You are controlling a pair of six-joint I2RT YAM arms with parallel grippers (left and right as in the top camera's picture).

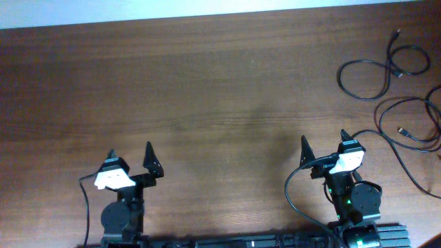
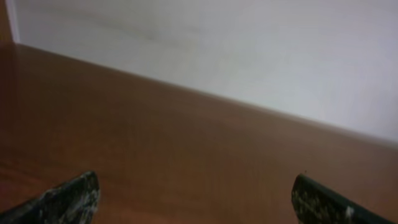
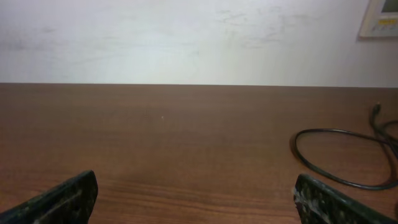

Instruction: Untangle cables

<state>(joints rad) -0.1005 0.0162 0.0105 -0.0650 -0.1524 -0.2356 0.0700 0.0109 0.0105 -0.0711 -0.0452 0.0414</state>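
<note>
Thin black cables lie in loose loops on the brown wooden table at the far right of the overhead view: one loop (image 1: 341,76) further back, another (image 1: 402,130) nearer with a small plug end. Part of a loop shows in the right wrist view (image 3: 296,148), ahead and right of the fingers. My right gripper (image 1: 324,140) (image 3: 195,186) is open and empty, to the left of the cables and apart from them. My left gripper (image 1: 129,151) (image 2: 194,186) is open and empty at the front left, with no cable in its wrist view.
The wooden table (image 1: 220,89) ends at a white wall along its far edge. A small white panel (image 3: 380,18) hangs on the wall at the right. The arm bases and their thicker black wires sit at the table's front edge.
</note>
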